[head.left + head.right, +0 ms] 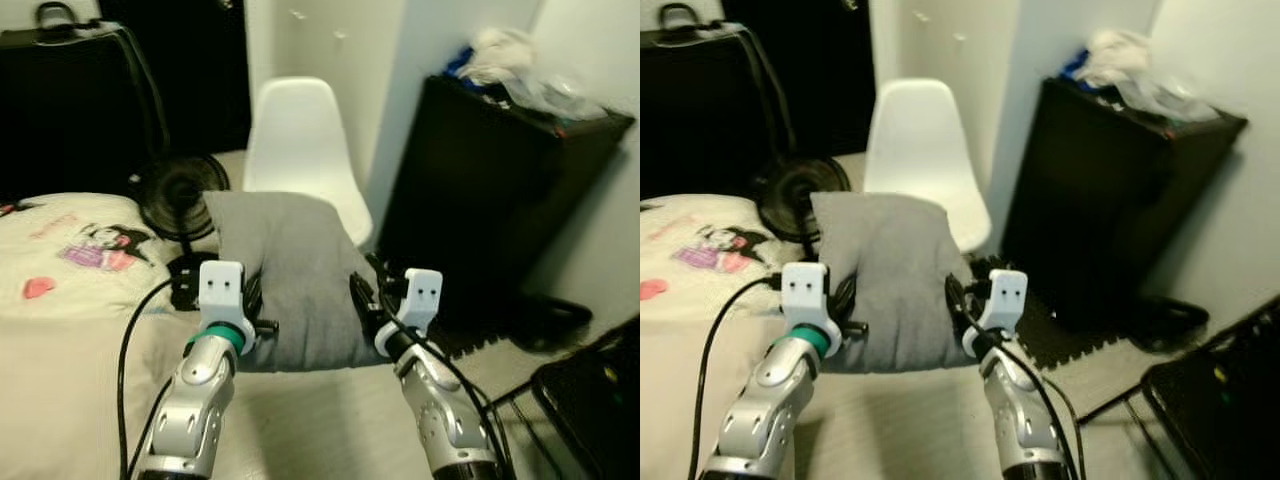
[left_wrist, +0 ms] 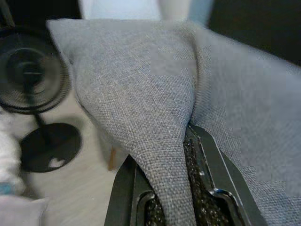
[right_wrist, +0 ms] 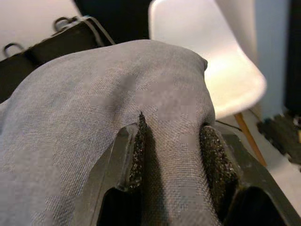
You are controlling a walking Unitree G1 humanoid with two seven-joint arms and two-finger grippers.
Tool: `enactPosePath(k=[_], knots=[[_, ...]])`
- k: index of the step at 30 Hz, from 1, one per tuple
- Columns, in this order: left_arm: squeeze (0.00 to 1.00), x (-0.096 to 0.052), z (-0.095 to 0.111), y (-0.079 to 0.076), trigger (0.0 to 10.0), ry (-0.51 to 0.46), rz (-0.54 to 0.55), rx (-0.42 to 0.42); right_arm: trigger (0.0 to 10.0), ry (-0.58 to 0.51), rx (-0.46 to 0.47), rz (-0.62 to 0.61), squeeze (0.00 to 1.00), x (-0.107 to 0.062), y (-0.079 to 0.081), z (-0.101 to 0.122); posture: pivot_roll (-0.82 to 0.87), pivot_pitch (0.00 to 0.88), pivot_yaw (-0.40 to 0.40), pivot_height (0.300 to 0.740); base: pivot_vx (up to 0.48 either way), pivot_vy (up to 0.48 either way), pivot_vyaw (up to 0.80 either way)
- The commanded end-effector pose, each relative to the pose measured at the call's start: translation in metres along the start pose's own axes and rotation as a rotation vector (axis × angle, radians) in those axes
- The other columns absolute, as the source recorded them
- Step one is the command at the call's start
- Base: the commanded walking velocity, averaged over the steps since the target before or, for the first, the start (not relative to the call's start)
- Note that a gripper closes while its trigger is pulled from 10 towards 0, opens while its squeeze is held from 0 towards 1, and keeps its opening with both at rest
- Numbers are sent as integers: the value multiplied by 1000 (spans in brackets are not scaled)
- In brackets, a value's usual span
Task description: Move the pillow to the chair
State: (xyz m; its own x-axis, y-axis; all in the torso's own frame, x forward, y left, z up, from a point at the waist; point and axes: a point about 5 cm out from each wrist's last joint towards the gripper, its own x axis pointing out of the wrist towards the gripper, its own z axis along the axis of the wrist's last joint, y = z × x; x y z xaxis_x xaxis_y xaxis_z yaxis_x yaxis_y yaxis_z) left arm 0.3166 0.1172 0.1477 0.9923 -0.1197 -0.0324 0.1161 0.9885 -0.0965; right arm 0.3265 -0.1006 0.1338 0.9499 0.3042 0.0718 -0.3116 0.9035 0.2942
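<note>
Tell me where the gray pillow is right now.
In the head views the gray pillow hangs centre frame, pinched between the left pincer and right pincer, just short of the white chair beyond it.

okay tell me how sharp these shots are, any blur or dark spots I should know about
Left eye view: soft overall, the white chair bright against a near-black upper left corner. Left wrist view: the gray pillow weave is crisp between the left gripper fingers, while the fan behind is blurred. Right wrist view: the right gripper pads are sharp, the chair glares.
</note>
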Motion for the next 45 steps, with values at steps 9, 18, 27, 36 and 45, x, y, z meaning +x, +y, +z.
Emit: enactPosePath(k=[9,18,27,36,45], knots=[[0,1,16,-4,10000,-86,-19,14,10000,8,-21,16,0,1,6,0,8,0,73,740,0,0,0],[0,-1,20,-10,10000,-104,-44,-2,10000,26,-28,26,0,0,4,-1,1,16,49,740,0,0,0],[0,-2,21,-11,10000,-114,-59,-18,10000,19,-23,12,0,-1,4,0,-9,18,62,740,54,0,0],[0,-3,20,-10,10000,-114,-58,-32,10000,20,-16,17,0,-2,5,0,-15,12,66,740,305,0,-392],[0,-4,19,-10,10000,-109,-58,-36,10000,18,-18,8,0,-2,3,0,-17,7,74,740,340,0,-322]])
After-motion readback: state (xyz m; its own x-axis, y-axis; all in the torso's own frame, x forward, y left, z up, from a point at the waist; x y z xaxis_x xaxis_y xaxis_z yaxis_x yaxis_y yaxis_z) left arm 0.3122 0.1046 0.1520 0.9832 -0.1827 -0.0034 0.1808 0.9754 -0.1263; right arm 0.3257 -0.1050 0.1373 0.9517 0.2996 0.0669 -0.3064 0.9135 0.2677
